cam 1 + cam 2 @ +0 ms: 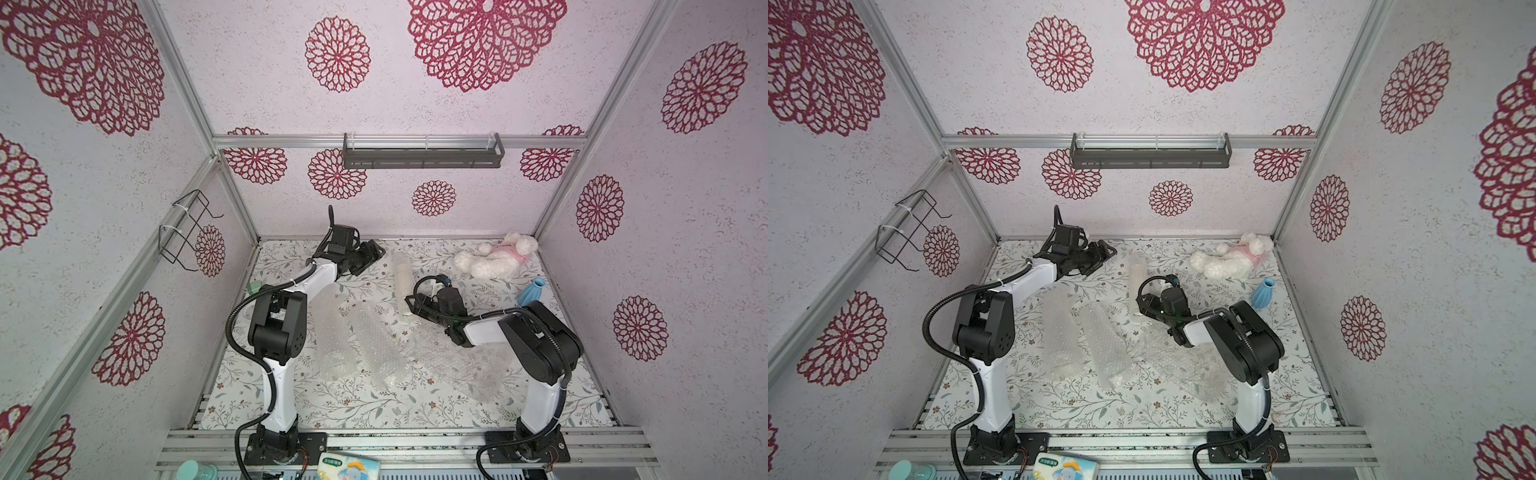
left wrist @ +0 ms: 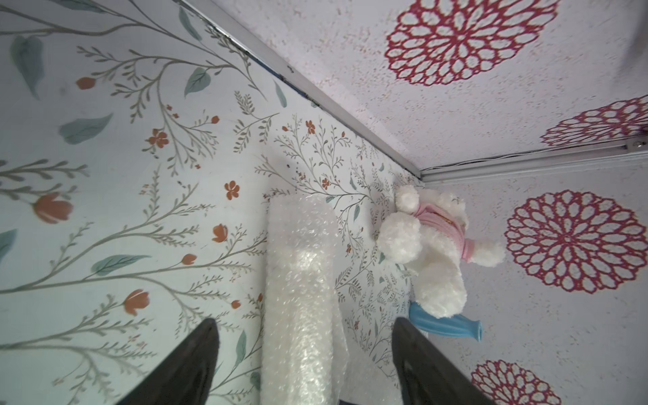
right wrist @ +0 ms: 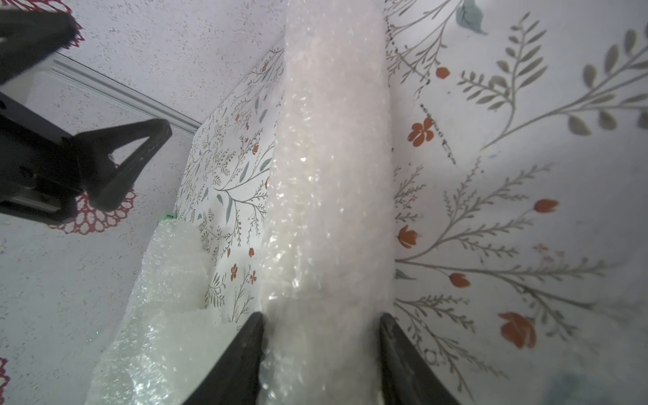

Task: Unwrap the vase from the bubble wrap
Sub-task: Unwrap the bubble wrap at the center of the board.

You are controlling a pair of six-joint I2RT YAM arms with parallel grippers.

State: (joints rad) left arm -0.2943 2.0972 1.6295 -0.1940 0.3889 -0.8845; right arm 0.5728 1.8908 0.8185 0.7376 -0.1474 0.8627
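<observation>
A long roll of bubble wrap (image 1: 402, 282) (image 1: 1136, 274) lies at mid-table, and what it holds is hidden. My right gripper (image 3: 322, 315) (image 1: 410, 305) is at the roll's near end, with both fingers pressed against the sides of the roll (image 3: 329, 175). My left gripper (image 2: 304, 321) (image 1: 374, 251) hovers open near the far end. The roll (image 2: 298, 280) shows between its fingers with a gap on each side. A bare blue ribbed vase (image 1: 533, 293) (image 1: 1264, 294) (image 2: 445, 324) stands at the right. Loose bubble wrap sheets (image 1: 365, 340) (image 1: 1100, 345) (image 3: 164, 298) lie in front of the roll.
A white plush toy in pink (image 1: 494, 259) (image 1: 1229, 257) (image 2: 431, 245) lies at the back right, near the vase. A small green object (image 1: 254, 286) sits behind the left arm. On the back wall hangs a grey shelf (image 1: 422, 156). A wire rack (image 1: 187, 228) is on the left wall.
</observation>
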